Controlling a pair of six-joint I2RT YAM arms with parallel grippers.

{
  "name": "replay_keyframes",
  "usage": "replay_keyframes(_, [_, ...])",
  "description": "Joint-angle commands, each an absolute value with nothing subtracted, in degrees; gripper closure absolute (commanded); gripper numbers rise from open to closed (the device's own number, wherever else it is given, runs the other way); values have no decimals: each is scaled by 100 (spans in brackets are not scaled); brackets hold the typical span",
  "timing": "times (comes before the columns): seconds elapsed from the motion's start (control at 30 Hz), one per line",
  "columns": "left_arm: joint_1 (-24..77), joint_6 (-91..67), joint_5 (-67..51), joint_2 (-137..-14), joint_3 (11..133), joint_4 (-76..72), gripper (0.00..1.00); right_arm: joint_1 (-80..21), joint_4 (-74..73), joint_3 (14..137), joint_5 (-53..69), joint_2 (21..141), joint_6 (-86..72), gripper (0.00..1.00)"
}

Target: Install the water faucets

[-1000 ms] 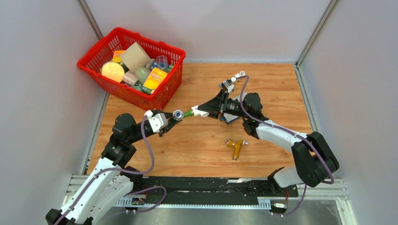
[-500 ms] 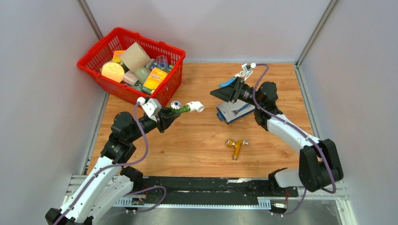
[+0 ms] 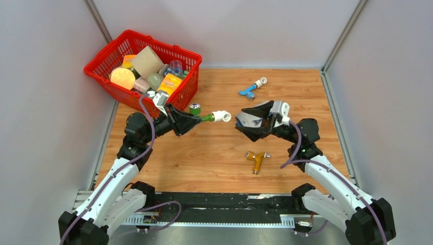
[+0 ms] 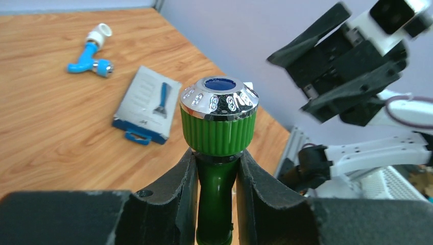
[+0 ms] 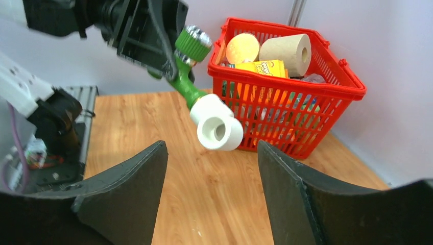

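Top external view: the blue faucet [image 3: 251, 90] lies at the far side — the right gripper [image 3: 244, 120] let go of the green faucet's white elbow and backed off, fingers spread, facing the green faucet [image 3: 205, 119] that the left gripper [image 3: 193, 121] pinches mid-air. Green looks next.

I'm working in a lab test cell: plain grey walls [image 3: 51, 76] box in a wooden table [image 3: 214, 153], black rail [image 3: 219, 206] along the bottom edge.

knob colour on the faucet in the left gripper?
Green faucet: green ribbed knob, chrome cap, blue centre. Clearest in left wrist view.
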State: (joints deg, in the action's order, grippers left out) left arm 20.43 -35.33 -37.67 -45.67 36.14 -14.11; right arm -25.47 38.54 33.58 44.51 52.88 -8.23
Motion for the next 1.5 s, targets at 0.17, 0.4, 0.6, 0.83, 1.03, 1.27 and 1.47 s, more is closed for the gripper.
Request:
replay_keyframes(0.17, [2021, -4957, -4561, -4605, 3718, -2891, 100, -3268, 3911, 3059, 4624, 5036, 1668, 28])
replay_keyframes(0.4, [2021, -5212, -4684, -4570, 3718, -2971, 100, -3586, 3823, 3392, 4553, 5334, 2171, 28])
replay_keyframes(0.6, [2021, -5168, -4737, -4605, 3814, -2708, 100, -3621, 3789, 3629, 4316, 5502, 2399, 28])
replay_keyframes(0.83, [2021, -4975, -4702, -4641, 3946, -2479, 100, -3621, 3648, 3788, 4105, 5616, 2540, 28])
replay_keyframes(1.03, [2021, -5010, -4676, -4623, 3946, -2496, 100, -3639, 3533, 3885, 4763, 5695, 2488, 29])
replay_keyframes(1.27, [2021, -5518, -5088, -4895, 3903, -3207, 100, -3718, 3366, 4096, 5124, 6020, 2487, 36])
replay_keyframes(1.47, [2013, -5503, -5185, -4939, 3893, -3358, 100, -3727, 3393, 4227, 5107, 6205, 2233, 50])
